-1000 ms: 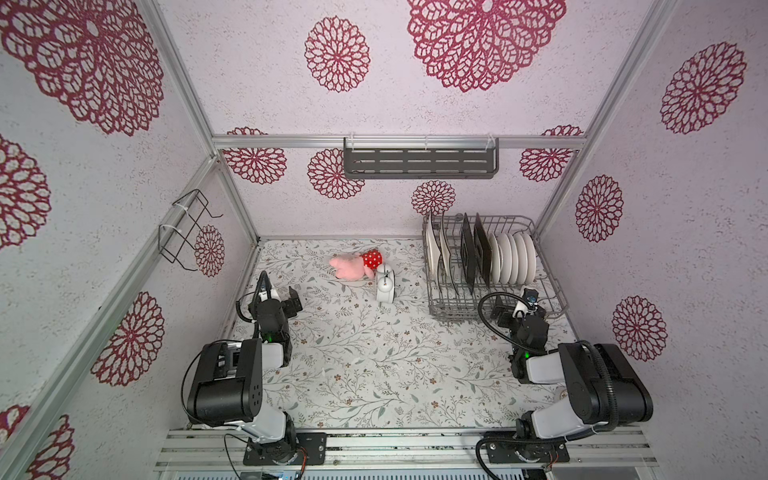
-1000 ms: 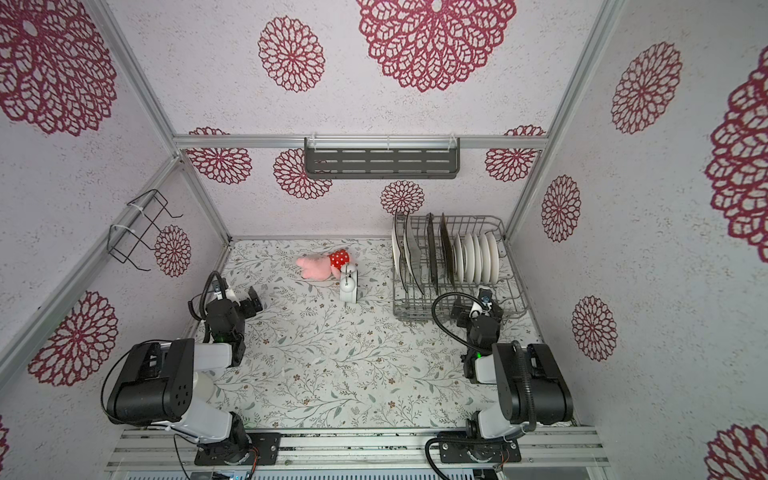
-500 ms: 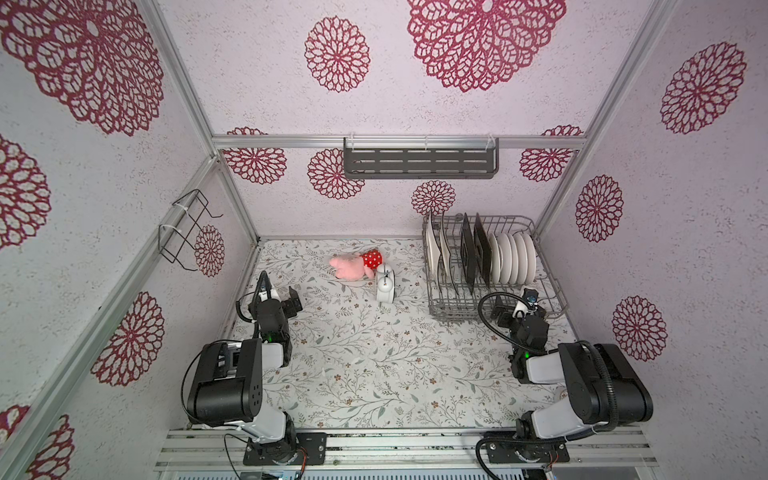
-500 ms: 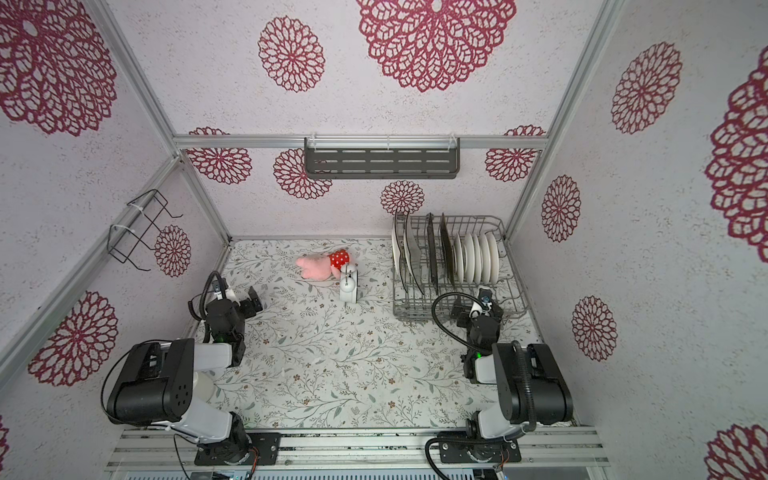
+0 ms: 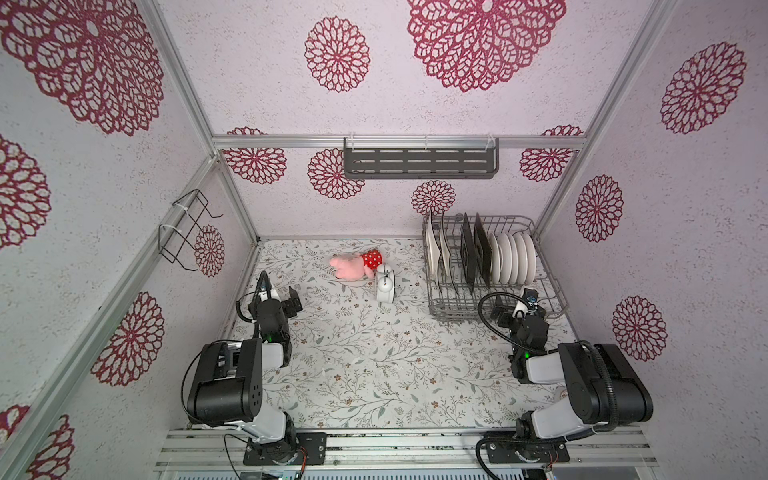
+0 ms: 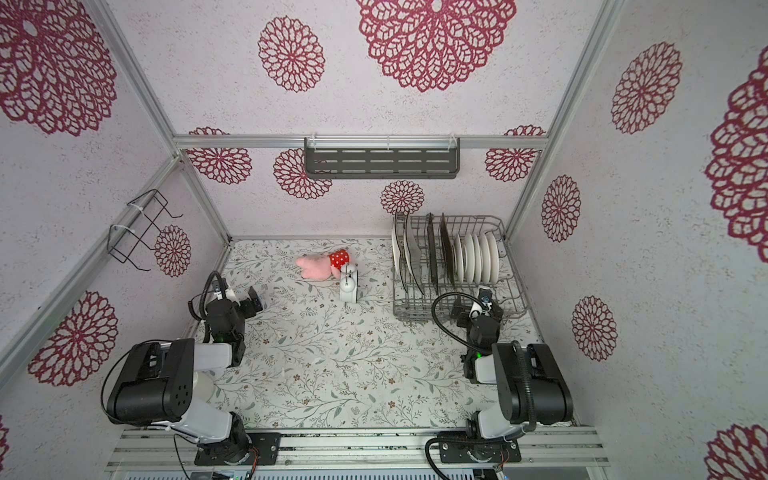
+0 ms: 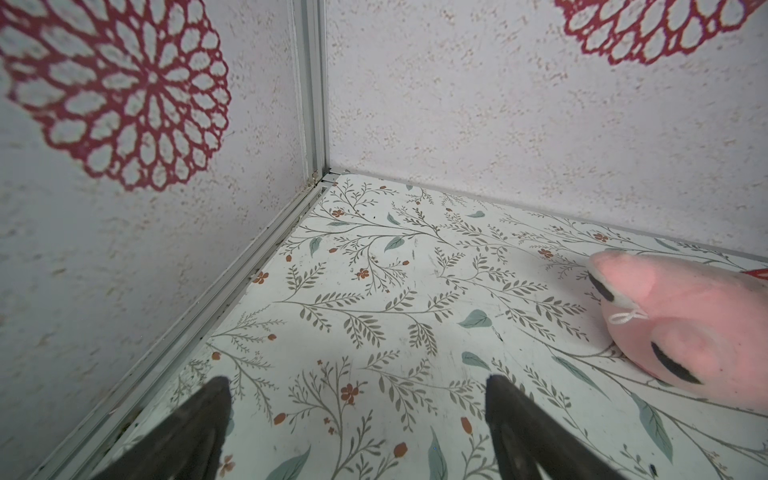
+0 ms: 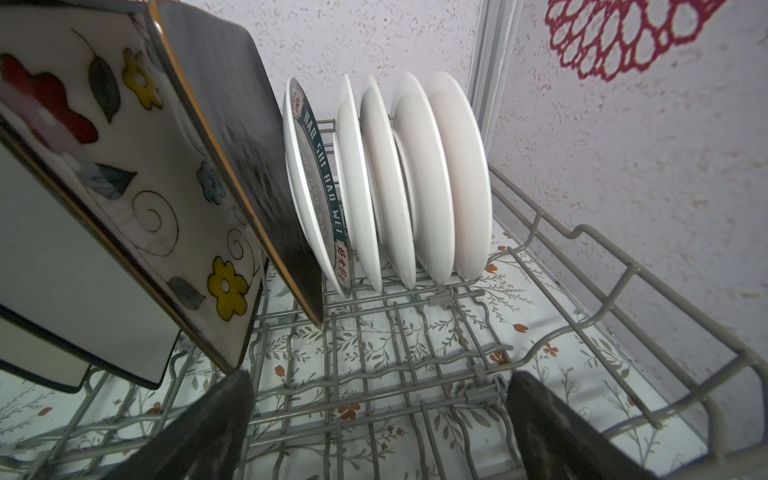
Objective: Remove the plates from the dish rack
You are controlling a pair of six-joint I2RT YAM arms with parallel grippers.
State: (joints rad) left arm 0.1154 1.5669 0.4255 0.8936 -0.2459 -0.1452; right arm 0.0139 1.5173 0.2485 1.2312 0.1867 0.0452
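Observation:
The grey wire dish rack (image 5: 552,286) (image 6: 514,291) stands at the back right. Upright in it are two white rectangular plates (image 5: 436,253), dark square plates (image 5: 473,253) (image 6: 440,249) and several round white plates (image 5: 513,257) (image 6: 478,257) (image 8: 415,178). The right wrist view also shows a cream flowered plate (image 8: 137,178) next to a dark one (image 8: 249,166). My right gripper (image 5: 517,307) (image 6: 478,307) (image 8: 380,378) hangs open over the rack's bare front part, short of the plates. My left gripper (image 5: 282,295) (image 6: 241,299) (image 7: 357,382) is open and holds nothing, low over the floor at the left wall.
A pink plush toy (image 5: 353,266) (image 7: 685,328) lies at the back middle with a white alarm clock (image 5: 385,284) beside it. A slotted grey shelf (image 5: 419,162) hangs on the back wall. A black wire holder (image 5: 187,228) hangs on the left wall.

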